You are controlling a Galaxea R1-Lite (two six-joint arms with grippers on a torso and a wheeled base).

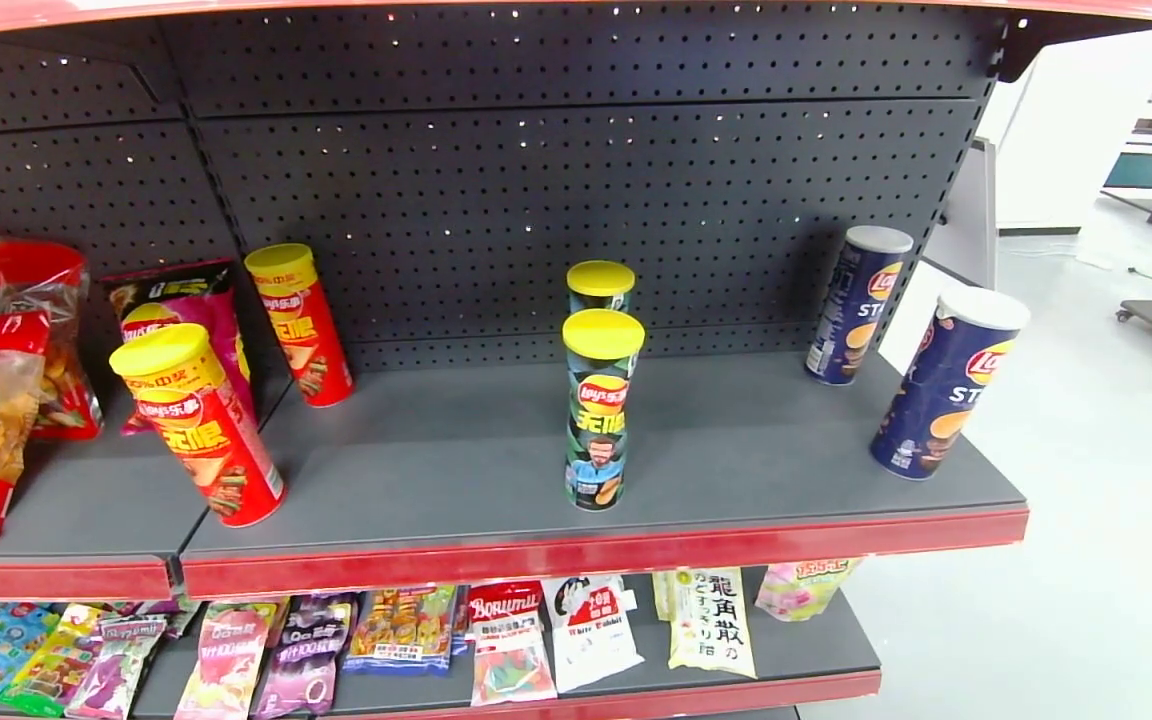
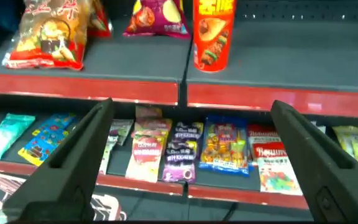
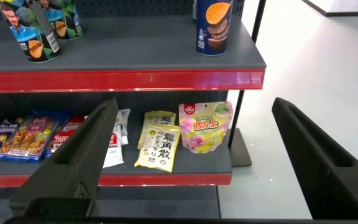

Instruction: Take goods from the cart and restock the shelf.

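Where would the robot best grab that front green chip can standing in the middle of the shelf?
Probably around its middle, coming straight from the front with a finger on each side. The front green can stands upright, a tall round tube with bare shelf to both sides, while a second green can stands right behind it.

I've got my right end effector (image 3: 194, 107) spread wide, nothing in it, facing the shelf (image 3: 123, 79). Framed between its fingers, lower tier: a yellow packet (image 3: 160, 148) beside a pink packet (image 3: 205, 126). Upper tier beyond: blue can (image 3: 213, 28), green cans (image 3: 36, 31).
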